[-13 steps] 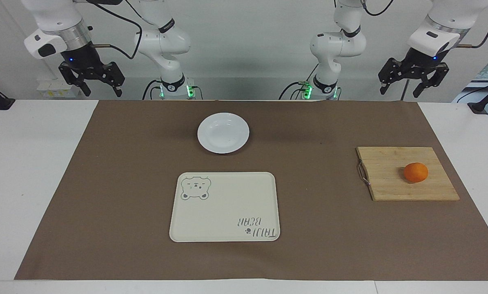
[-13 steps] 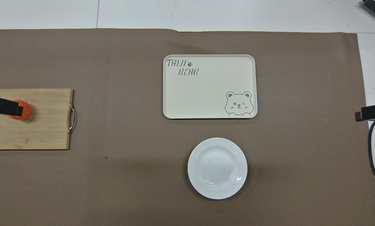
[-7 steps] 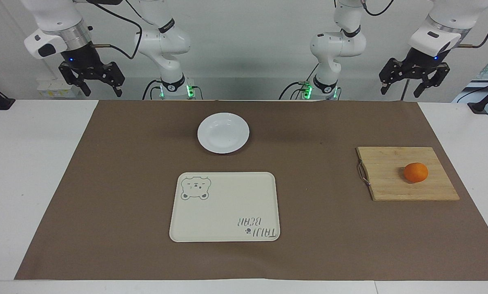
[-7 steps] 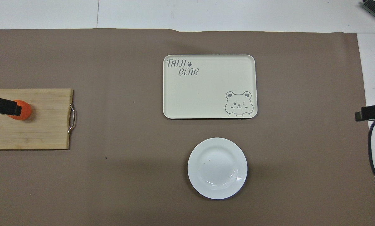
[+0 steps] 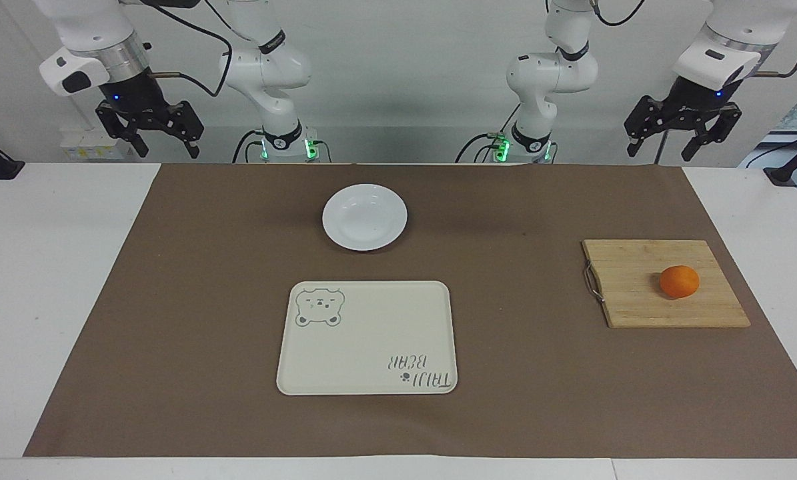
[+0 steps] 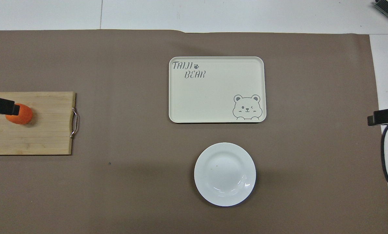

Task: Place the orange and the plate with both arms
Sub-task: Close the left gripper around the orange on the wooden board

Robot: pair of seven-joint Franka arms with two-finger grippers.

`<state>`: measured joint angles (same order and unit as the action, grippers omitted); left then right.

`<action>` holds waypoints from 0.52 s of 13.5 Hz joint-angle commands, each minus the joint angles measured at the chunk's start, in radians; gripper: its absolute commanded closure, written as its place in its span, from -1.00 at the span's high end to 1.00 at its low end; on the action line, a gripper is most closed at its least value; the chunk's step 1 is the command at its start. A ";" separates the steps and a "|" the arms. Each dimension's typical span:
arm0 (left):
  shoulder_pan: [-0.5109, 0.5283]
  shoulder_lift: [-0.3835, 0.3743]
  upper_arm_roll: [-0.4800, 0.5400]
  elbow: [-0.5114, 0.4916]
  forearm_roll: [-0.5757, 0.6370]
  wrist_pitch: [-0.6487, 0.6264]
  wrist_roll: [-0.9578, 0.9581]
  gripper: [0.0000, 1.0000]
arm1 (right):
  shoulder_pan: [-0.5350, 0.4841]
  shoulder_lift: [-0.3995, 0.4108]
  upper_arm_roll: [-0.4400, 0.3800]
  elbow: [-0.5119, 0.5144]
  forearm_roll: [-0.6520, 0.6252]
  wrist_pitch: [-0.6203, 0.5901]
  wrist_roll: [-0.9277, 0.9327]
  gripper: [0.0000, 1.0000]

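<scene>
Since the earlier frames, only the left end effector (image 5: 680, 137) has shifted: it sits a little further toward the left arm's end of the desk, and from overhead its black tip (image 6: 2, 107) now covers less of the orange. Everything resting on the desk lies just as it did.

Counted across the facing view, from its left side onward: 2 arms, 2 end effectors, 1 plate, 1 tray, 1 cutting board, 1 orange.

First comes the right end effector (image 5: 150, 130), hanging in the air over the bare white desk (image 5: 51, 280) at the right arm's end, its 2 fingers spread apart and holding nothing; this arm waits.

Next, the white plate (image 5: 365, 217) lies on the brown mat (image 5: 518, 373), close to the robots, with nothing on it. The cream tray (image 5: 367, 338) with the bear drawing lies just beside the plate, farther from the robots, the 2 apart from each other.

Toward the left arm's end, the wooden cutting board (image 5: 638, 293) rests on the mat, its metal handle (image 5: 592, 283) turned toward the tray. The orange (image 5: 679, 281) sits on this board, on the half away from the handle, well apart from the plate and tray.

Last, the left end effector hangs high, fingers spread apart, touching nothing.
</scene>
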<state>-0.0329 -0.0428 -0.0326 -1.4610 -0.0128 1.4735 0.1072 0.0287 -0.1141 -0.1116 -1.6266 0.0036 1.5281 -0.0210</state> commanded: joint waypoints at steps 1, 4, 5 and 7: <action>0.011 -0.019 -0.006 -0.025 0.017 0.024 0.020 1.00 | -0.003 -0.010 0.003 0.001 -0.014 -0.016 -0.017 1.00; 0.013 -0.031 -0.004 -0.071 0.016 0.057 0.034 1.00 | -0.003 -0.010 0.003 0.001 -0.014 -0.014 -0.017 1.00; 0.013 -0.029 -0.004 -0.076 0.016 0.065 0.034 1.00 | -0.003 -0.010 0.003 0.001 -0.014 -0.014 -0.017 1.00; 0.039 -0.028 -0.004 -0.102 0.016 0.097 0.061 1.00 | -0.003 -0.010 0.003 0.001 -0.014 -0.014 -0.017 1.00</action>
<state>-0.0289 -0.0431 -0.0308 -1.5051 -0.0123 1.5213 0.1276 0.0287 -0.1141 -0.1116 -1.6266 0.0036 1.5281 -0.0210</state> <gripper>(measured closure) 0.000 0.000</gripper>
